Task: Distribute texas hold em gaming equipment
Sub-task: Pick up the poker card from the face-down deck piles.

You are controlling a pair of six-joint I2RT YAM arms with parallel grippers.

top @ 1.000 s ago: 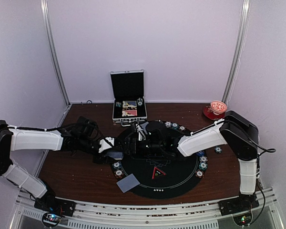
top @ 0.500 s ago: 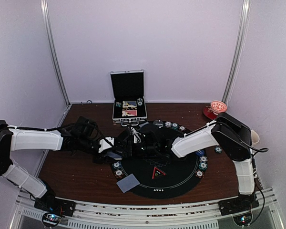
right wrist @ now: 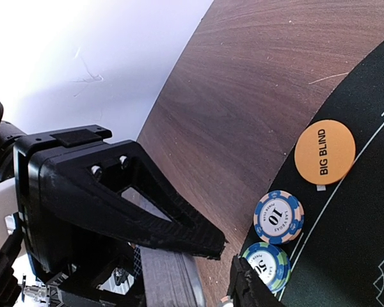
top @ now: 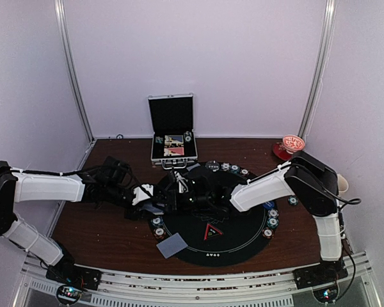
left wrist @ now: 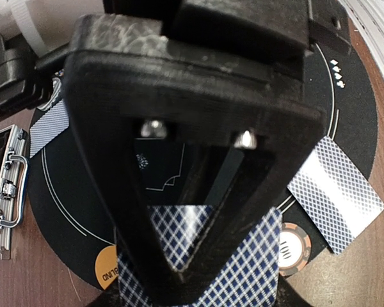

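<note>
- table (top: 102, 236): dark wood, both arms reach in over it from the near edge
- mat (top: 240, 246): big round black one with white markings, centre of the table
- case (top: 171, 115): silver with black lining, lid up, just behind the mat's far rim; contents too small to read
- left gripper (left wrist: 178, 281): over the mat's left part, jaws about half open, clamped on the deck of cards (left wrist: 243, 268); the deck shows blue-crosshatch backs and sticks out past the fingertips, off the mat
- right gripper (top: 176, 194): right next to the left gripper's tips, above the mat's left side; only one finger tip shows in its wrist view and the top view is blurred, so can't tell if it has anything; about a third open and closing
- loose card (top: 173, 245): face down at the mat's near-left rim, partly over the wood
- second card (left wrist: 51, 121): face down at the rim on the case side, partly hidden by the gripper
- chips (top: 271, 217): spaced along the right rim, more on the far rim and the left rim
- "10" chip (right wrist: 278, 216): blue and pink, at the left rim, just beside a teal-and-white chip (right wrist: 265, 263)
- orange disc (right wrist: 324, 152): marked BIG BLIND, flat on the mat's edge near those two chips
</note>
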